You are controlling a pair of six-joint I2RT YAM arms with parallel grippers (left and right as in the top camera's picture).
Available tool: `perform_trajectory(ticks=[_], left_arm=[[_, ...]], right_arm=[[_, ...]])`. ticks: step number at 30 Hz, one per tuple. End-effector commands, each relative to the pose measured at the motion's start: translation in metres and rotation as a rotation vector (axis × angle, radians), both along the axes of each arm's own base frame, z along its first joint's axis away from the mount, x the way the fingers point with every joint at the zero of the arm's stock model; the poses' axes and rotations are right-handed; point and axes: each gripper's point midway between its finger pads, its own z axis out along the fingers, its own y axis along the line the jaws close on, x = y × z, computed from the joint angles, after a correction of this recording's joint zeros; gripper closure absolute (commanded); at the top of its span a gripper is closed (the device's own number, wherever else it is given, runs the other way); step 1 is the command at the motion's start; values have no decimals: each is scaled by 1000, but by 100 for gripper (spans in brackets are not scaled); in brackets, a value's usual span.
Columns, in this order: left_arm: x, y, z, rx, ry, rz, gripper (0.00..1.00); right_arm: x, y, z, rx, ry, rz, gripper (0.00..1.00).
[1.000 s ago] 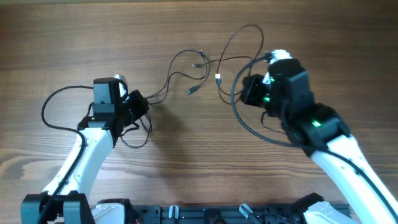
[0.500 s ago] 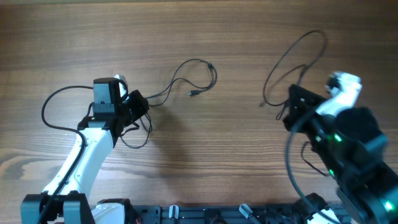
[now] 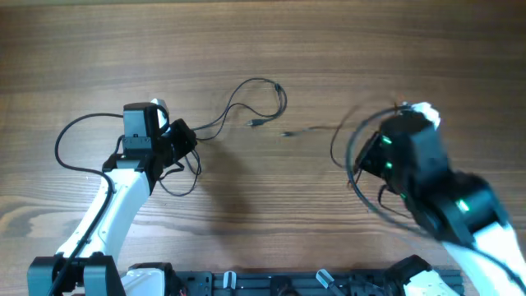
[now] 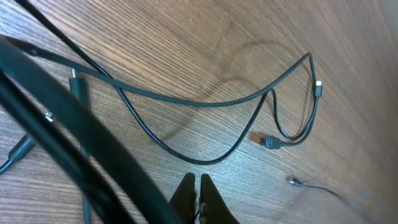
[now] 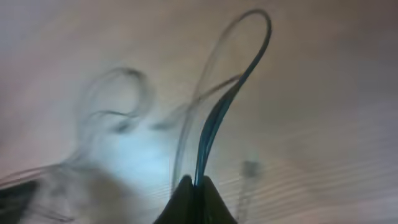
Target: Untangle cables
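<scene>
Where the two cables lie well apart, bare wood of the table (image 3: 99, 49) separates them, and its far half offers open room; the arm mounts (image 3: 57, 275) sit along the near edge. The first cable (image 3: 249, 80) loops just right of the left gripper (image 3: 187, 136), whose jaws are pressed together; whether they pinch it cannot be told. The left wrist and overhead views both resolve its plug ends (image 4: 268, 142). Only the right wrist view shows the right gripper (image 5: 194, 186) clamped on the second cable (image 5: 214, 118), which is blurred overhead. Surface: brown wood grain.
</scene>
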Motion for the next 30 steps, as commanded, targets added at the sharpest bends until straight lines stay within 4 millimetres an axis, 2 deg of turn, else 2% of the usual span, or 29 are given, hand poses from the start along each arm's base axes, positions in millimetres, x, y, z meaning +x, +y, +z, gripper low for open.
perform_trajectory(ticks=[1,4,9,15,18,21,24,30], left_arm=[[-1,0,-3,17,4,-10,96],[-1,0,-3,17,4,-10,96],[-1,0,-3,16,3,-10,96],[-1,0,-3,16,3,-10,96],[-1,0,-3,17,3,-10,96],[-1,0,-3,17,3,-10,96],[-1,0,-3,17,3,-10,96],[-1,0,-3,17,3,-10,96]], right_arm=[[0,-35,-41,-134,154,-268,96],[4,-40,-54,-206,198,-273,96],[18,-33,-71,-297,243,-171,96],[27,-38,-100,-407,325,-188,95],[38,-36,-116,-443,347,-191,92],[56,-28,-130,-472,333,-124,91],[84,-12,-139,-530,280,41,91],[122,6,-139,-613,163,223,87]])
